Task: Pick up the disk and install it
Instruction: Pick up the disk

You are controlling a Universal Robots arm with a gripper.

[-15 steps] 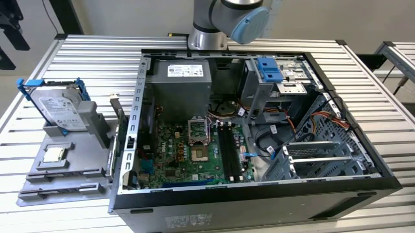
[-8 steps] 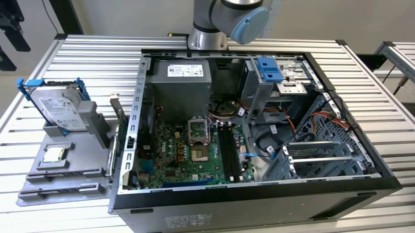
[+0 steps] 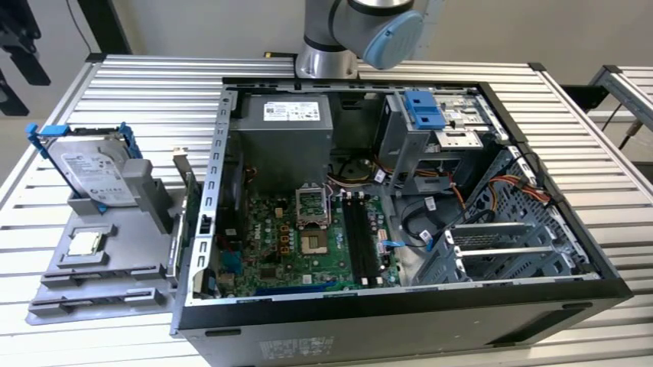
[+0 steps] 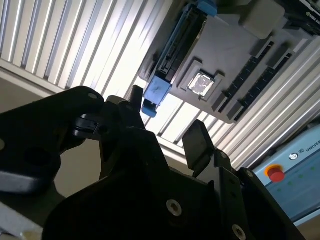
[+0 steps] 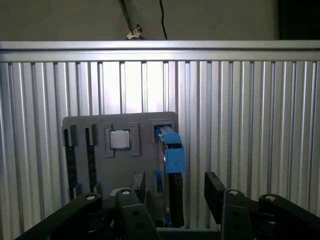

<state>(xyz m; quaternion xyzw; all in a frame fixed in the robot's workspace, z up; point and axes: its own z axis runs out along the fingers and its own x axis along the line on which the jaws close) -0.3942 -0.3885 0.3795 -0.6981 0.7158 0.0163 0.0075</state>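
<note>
**Disk waits in its holder, gripper open and empty**

The disk stands on edge in a slot at the far end of a grey holder, leaning a little, with its labelled face to the exterior camera and its blue rail around the rim. Set up like this, both flat sides are probably left free for the fingers to close on. A chip lies flat in its own recess on the same holder, just beside the disk's slot.

The holder sits on the slatted table, close against the side of the case that is on the exterior view's left. The case lies with its side panel off and its inside facing up. That seems meant to let the disk come in from above toward the drive cage, where a blue bracket sits. The arm rises behind the case.

The gripper is spread wide and grips nothing. In the first wrist view the disk's blue edge lines up with the gap between the fingers. In the second wrist view the fingers are apart from the disk and touch neither it nor the holder. The pick-up has not yet begun.
</note>
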